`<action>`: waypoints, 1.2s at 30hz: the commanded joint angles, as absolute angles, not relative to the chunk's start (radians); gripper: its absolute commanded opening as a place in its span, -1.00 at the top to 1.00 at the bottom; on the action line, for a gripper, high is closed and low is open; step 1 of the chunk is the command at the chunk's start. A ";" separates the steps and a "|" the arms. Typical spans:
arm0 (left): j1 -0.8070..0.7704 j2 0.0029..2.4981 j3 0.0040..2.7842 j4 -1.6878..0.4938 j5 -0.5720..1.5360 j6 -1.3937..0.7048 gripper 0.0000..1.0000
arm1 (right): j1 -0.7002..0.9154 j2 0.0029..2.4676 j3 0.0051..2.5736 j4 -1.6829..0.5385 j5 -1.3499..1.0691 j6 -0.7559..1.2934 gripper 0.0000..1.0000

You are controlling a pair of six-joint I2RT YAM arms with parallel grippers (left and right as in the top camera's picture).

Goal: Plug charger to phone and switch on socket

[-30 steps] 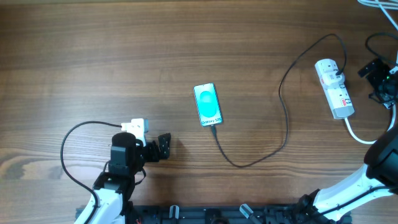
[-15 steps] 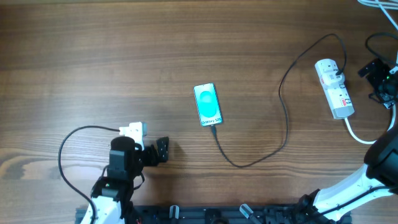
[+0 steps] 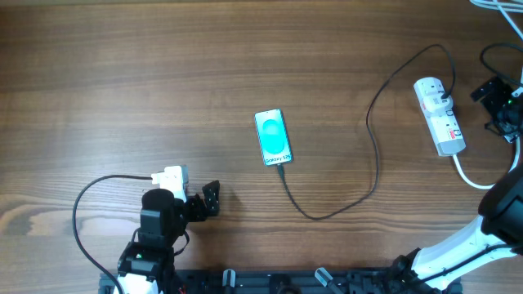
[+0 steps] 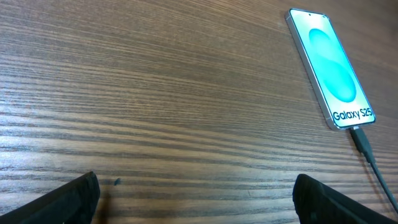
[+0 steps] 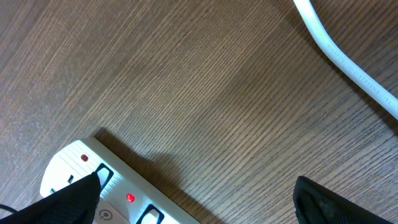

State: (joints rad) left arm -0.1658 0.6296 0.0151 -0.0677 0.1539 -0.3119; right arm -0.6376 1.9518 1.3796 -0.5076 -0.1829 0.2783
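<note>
Phone [image 3: 273, 137] lies flat and face up near the middle of the bench [image 3: 147, 73], its teal screen lit with a pale circle and the words "Galaxy S25", its long axis running roughly away from the robot. The bench is brown wood with a strong grain running side to side, and it fills every view to the edges. The charger [image 3: 377, 163], a thin black cable, meets the phone's near short edge, sags toward the robot in a loop, then climbs to the right and arcs over to a white plug head seated in the far end of the socket [image 3: 439, 118]. The socket is a white strip lying well to the right of the phone; two small red points show on its face in the right wrist view. A thick white cord [image 3: 466, 175] leaves its near end and curves off to the right. The left tool [image 4: 199, 202] hangs over bare wood, well left of the phone and nearer the robot, fingers wide apart and holding nothing. The right tool [image 5: 199, 205] sits just beside the socket's right side, fingers likewise spread and empty.
</note>
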 commanded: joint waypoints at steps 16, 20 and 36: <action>-0.164 0.323 0.006 -0.070 0.136 -0.292 -1.00 | -0.633 1.931 1.377 -0.505 -0.193 0.266 -0.98; -0.153 0.244 0.006 -0.071 0.133 -0.292 -1.00 | -0.633 1.930 1.377 -0.505 -0.193 0.265 -0.99; -0.127 0.008 0.006 -0.072 0.129 -0.243 -1.00 | -0.633 1.931 1.377 -0.505 -0.193 0.266 -0.99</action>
State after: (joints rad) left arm -0.1352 0.0704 0.0147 -0.0685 0.1452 -0.2913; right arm -0.6376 1.9518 1.3796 -0.5076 -0.1829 0.2783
